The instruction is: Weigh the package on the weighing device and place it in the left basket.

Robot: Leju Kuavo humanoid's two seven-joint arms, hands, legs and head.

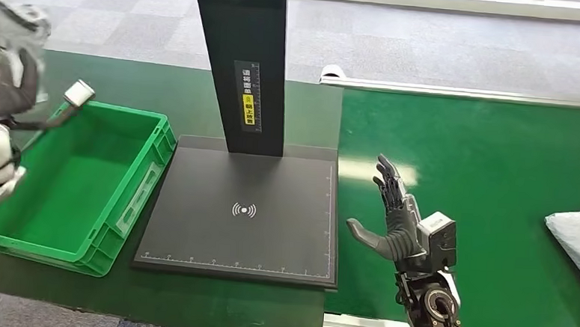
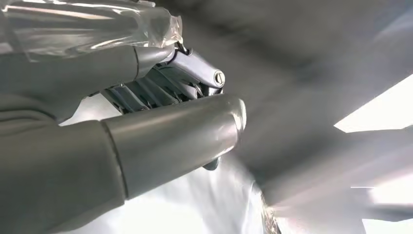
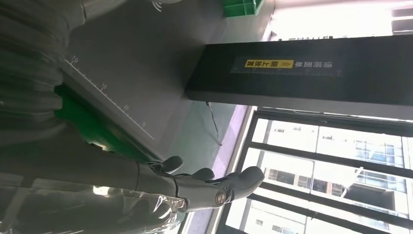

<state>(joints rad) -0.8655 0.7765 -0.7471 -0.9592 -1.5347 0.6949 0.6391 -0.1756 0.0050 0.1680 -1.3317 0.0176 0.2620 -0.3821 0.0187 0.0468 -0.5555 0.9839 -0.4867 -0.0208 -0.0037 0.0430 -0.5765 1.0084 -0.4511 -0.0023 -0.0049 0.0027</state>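
Observation:
My left hand [image 1: 3, 73] is raised at the far left, above the left rim of the green basket [image 1: 69, 182], and grips a crinkly silver-grey package [image 1: 10, 21]. In the left wrist view, the thumb and fingers of my left hand [image 2: 146, 122] curl against the pale package [image 2: 195, 204]. The black weighing platform [image 1: 243, 213] with its black pillar [image 1: 240, 63] lies bare between the basket and my right hand [image 1: 397, 214]. That hand hangs open over the green belt just right of the platform, fingers spread. The right wrist view shows its fingers [image 3: 214, 187] beside the platform [image 3: 126, 63].
A second pale package [image 1: 579, 242] lies on the green belt at the right edge. My left wrist camera on its bracket shows over the basket's far rim. A metal rail [image 1: 463, 92] borders the belt at the back.

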